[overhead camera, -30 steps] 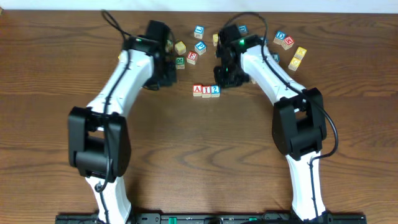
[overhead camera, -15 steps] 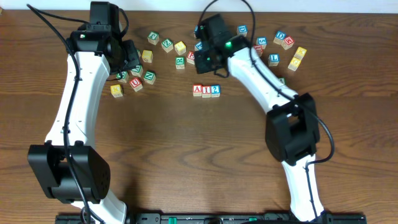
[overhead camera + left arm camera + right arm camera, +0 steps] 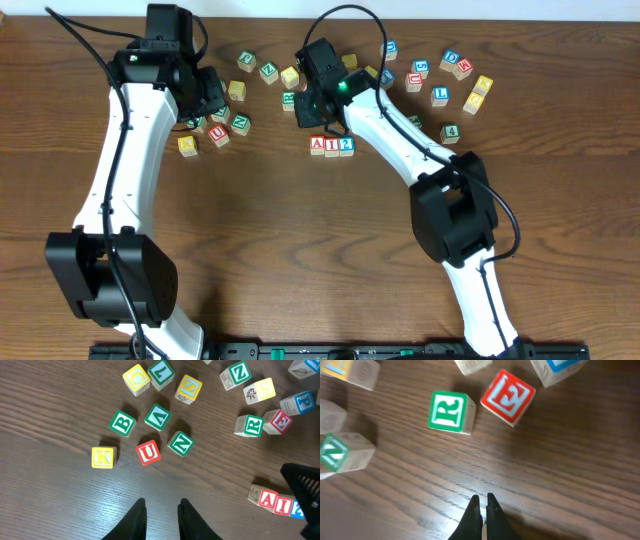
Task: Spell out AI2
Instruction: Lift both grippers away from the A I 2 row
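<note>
Right gripper [image 3: 483, 510] hangs low over bare wood, its two dark fingers pressed together with nothing between them. Left gripper [image 3: 161, 516] hangs with its fingers slightly parted, also empty. Under both lies the brown wooden table [image 3: 300, 260]. Toward its far side, the red A block [image 3: 318, 145], red I block [image 3: 332, 145] and blue 2 block [image 3: 346, 145] sit touching in one straight row (reading A, I, 2 from left to right in the overhead view). Just beyond the row, near the right gripper, lie a green R block [image 3: 451, 411] and a red E block [image 3: 509, 396], a little apart. Ahead of the left gripper sit a yellow K block [image 3: 103, 457] and a red U block [image 3: 148, 452], loosely scattered.
</note>
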{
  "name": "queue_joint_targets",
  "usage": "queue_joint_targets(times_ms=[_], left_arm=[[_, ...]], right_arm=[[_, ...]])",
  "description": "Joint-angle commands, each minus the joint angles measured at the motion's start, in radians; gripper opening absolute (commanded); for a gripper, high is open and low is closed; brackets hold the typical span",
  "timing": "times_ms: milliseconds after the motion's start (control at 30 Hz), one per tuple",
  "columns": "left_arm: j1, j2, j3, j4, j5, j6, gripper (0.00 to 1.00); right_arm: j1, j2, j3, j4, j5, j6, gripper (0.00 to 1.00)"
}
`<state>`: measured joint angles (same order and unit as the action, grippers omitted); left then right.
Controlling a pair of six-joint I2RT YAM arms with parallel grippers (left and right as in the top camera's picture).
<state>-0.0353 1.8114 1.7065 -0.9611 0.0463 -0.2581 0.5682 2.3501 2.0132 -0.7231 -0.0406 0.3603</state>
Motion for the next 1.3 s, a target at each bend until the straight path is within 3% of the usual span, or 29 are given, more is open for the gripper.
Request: queue_joint_targets(times_ms=[0, 1267], left_arm=[[0.002, 0.006, -0.002, 0.002, -0.014, 0.01, 0.22], [0.002, 0.006, -0.002, 0.005, -0.014, 0.01, 0.22]], right_arm=[[0.003, 0.028, -0.007, -0.004, 0.035, 0.039, 0.01], [0.003, 0.075, -0.008, -0.082, -0.016, 0.072, 0.01]])
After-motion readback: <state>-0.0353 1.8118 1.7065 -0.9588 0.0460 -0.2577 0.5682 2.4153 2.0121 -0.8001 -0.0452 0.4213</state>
